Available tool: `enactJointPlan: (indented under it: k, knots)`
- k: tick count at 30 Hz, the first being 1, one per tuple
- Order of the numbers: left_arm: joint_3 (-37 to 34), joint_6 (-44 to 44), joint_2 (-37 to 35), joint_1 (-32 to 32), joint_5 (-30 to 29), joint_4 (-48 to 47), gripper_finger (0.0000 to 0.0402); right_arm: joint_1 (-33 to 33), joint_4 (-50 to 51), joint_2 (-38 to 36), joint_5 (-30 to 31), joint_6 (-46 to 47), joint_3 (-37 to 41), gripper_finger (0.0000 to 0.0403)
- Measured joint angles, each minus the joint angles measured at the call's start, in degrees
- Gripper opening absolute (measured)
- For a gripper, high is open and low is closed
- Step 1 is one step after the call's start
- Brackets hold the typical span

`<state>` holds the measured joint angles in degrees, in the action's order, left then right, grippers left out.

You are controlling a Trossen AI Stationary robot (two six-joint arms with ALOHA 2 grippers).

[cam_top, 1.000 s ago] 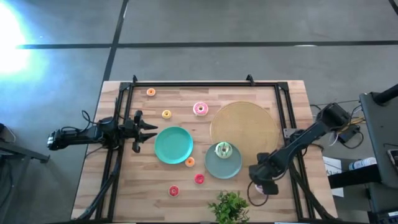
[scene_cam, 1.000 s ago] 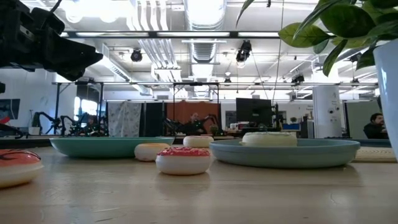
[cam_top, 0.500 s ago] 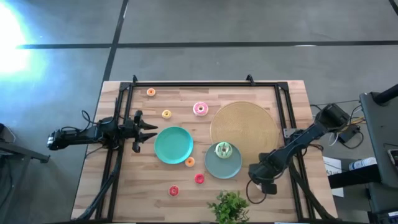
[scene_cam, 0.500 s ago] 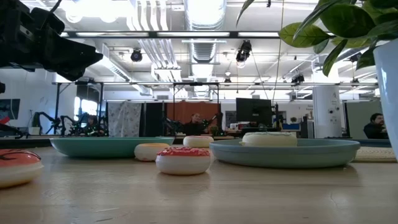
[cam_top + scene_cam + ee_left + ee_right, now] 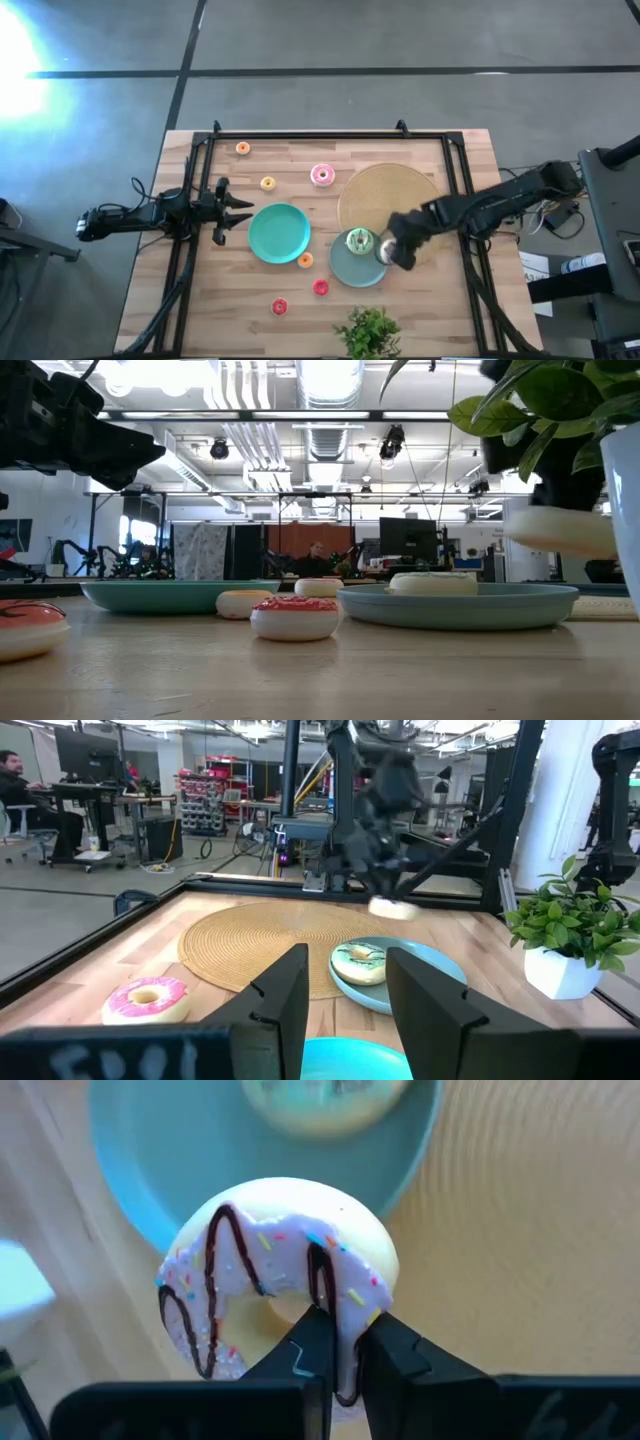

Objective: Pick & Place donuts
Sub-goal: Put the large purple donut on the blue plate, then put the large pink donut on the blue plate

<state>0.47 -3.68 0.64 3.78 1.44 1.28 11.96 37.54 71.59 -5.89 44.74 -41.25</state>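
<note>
Bright, even overhead light. Strong glare whitens the floor far from the right gripper (image 5: 392,250), which smears with motion blur, as does the white-purple donut (image 5: 560,530) it holds. Ceiling lamps (image 5: 330,375) blow out.

Overhead, table-level and two wrist cameras

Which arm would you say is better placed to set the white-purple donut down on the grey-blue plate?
Right: its gripper already holds the white-purple donut beside the grey-blue plate; the left gripper is by the other plate.
</note>
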Motion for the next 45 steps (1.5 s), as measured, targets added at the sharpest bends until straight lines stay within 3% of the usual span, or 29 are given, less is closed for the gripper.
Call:
enactJointPlan:
  k: [6, 16, 20, 33, 42, 45]
  knots:
    - [0.0, 0.0, 0.0, 0.0, 0.0, 0.0, 0.011, -3.5, -0.3, 6.6, -5.3, -9.9, -5.1, 0.0024]
    - [0.0, 0.0, 0.3, 0.0, 0.0, 0.0, 0.011, -3.2, 0.3, 23.3, -9.4, -18.8, -15.7, 0.0025]
    - [0.0, 0.0, 0.3, 0.0, 0.0, 0.0, 0.011, -2.4, 1.3, 26.9, -12.1, -20.6, -16.9, 0.0045]
    - [0.0, 0.0, 0.4, 0.0, 0.0, 0.0, 0.011, -2.1, 5.3, 26.4, -7.0, -21.2, -20.9, 0.0196]
    - [0.0, 0.0, 0.5, 0.0, 0.0, 0.0, 0.011, -0.9, 7.2, 24.2, -8.8, -25.2, -20.4, 0.0221]
    - [0.0, 0.0, 0.5, 0.0, 0.0, 0.0, 0.011, -0.4, 7.5, 21.6, -4.5, -25.4, -20.3, 0.022]
